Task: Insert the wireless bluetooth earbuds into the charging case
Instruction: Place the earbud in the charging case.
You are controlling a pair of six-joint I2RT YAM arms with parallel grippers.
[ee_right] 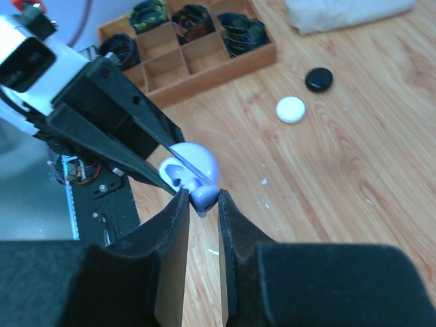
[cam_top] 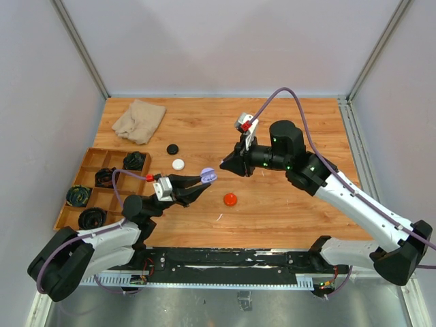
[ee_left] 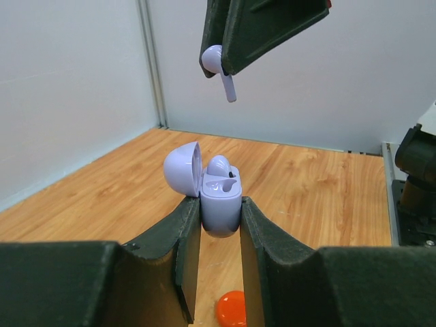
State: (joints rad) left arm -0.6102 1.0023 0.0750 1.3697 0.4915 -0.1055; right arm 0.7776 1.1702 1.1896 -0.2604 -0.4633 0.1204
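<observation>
1. The lilac charging case (ee_left: 221, 204) is held up off the surface. It stands upright with its lower body pinched between the left fingers (ee_left: 178, 252), one on each flank.
2. The case's lid (ee_left: 182, 169) is swung open to one side. A seated lilac earbud (ee_left: 219, 165) fills one socket of the case.
3. A second lilac earbud (ee_left: 219, 65) hangs above the case and clear of it, stem pointing down. The right fingers (ee_left: 262, 27) are clamped on its head.
4. From the right wrist, this earbud (ee_right: 203, 196) overlaps the case's open mouth. The right fingers leave much of its head in view.
5. Around the case's opening, the raised lid stands on one side and the seated bud takes up part of the top. The tips of the left fingers reach about halfway up the case's walls.
6. A red puck (cam_top: 230, 199) lies on the wooden surface (cam_top: 293, 122) near the case, on the side toward the arm bases.
7. A white puck (cam_top: 178, 164) lies left of the case and a little beyond it, apart from it. A black puck (cam_top: 173, 148) lies just past the white one, farther from the case.
8. A wooden compartment tray (cam_top: 87, 165) sits well to the left of the case. Coiled cables (cam_top: 90, 218) fill several of its cells.
9. A crumpled beige cloth (cam_top: 139, 120) lies far beyond the case, to the left, past the tray.
</observation>
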